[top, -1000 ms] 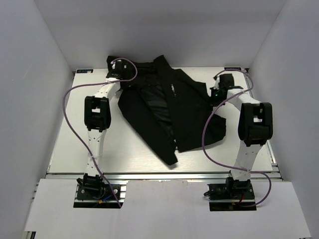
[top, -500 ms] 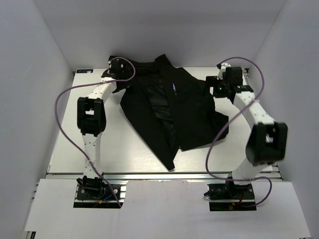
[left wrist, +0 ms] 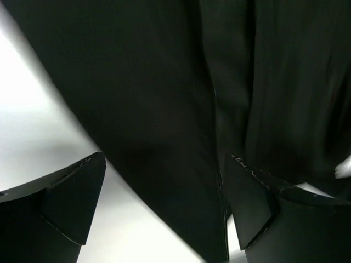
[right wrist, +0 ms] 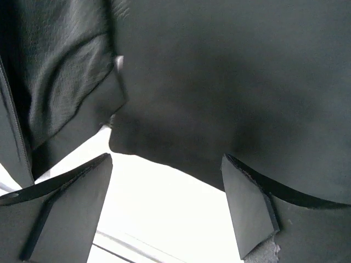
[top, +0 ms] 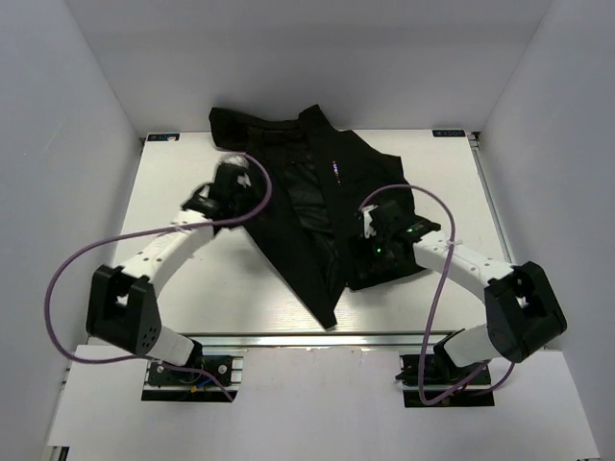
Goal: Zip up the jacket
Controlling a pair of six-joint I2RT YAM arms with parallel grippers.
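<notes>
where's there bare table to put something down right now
Bare table lies right of the jacket, out to the far right corner. Another patch sits near the front, between the left arm and the jacket's near tip. Crowded: the middle, where the left claw and right claw hang at the jacket.

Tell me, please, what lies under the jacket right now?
Only the white table shows, bare around the jacket. The black fabric lies spread on it and hides whatever is beneath, so nothing else can be confirmed there.

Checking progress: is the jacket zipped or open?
Open: the jacket lies with its front panels spread apart, inner lining showing between them.
</notes>
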